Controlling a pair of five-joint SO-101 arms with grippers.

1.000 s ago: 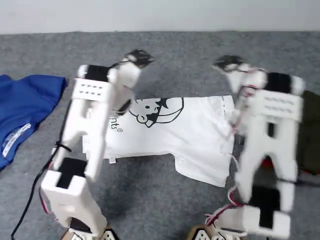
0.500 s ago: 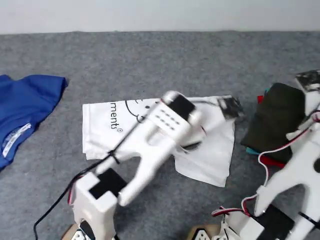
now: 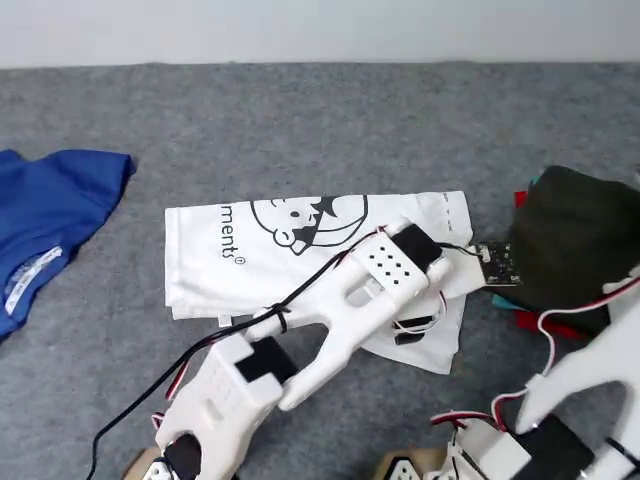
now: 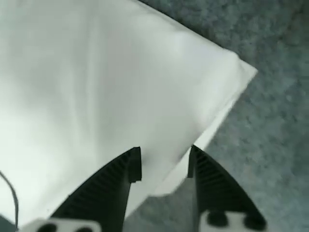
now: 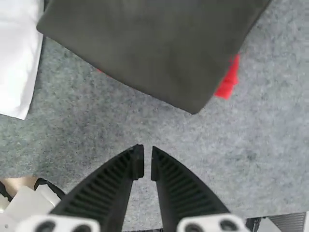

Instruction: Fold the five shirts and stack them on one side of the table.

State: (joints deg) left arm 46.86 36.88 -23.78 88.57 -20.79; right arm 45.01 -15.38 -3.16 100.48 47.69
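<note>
A white cotton shirt with a black cartoon print (image 3: 260, 275) lies folded into a long rectangle at the middle of the grey felt-covered bench (image 3: 350, 130), its long axis running side to side. The left arm (image 3: 340, 320) lies slantwise across it. The left fingers (image 4: 120, 179) stand spread apart at the shirt's right-hand end, astride the layered edge near a corner. Cloth shows in the gap, but whether either finger presses on it is hard to say from the wrist view. Just beyond that end, almost touching it, sits the pile: a dark folded shirt (image 3: 575, 235) on top and a red garment (image 5: 227, 79) peeping from beneath. The right fingers (image 5: 128, 169) are drawn almost together with nothing between them, hanging over bare bench on the near side of the pile. An unfolded blue shirt (image 3: 50, 215) lies well apart at the far left. The coming move probably turns on one relation: the pile lies straight along the white shirt's long axis from the left fingers, so that arm is the nearer one to take the end and carry it across.
</note>
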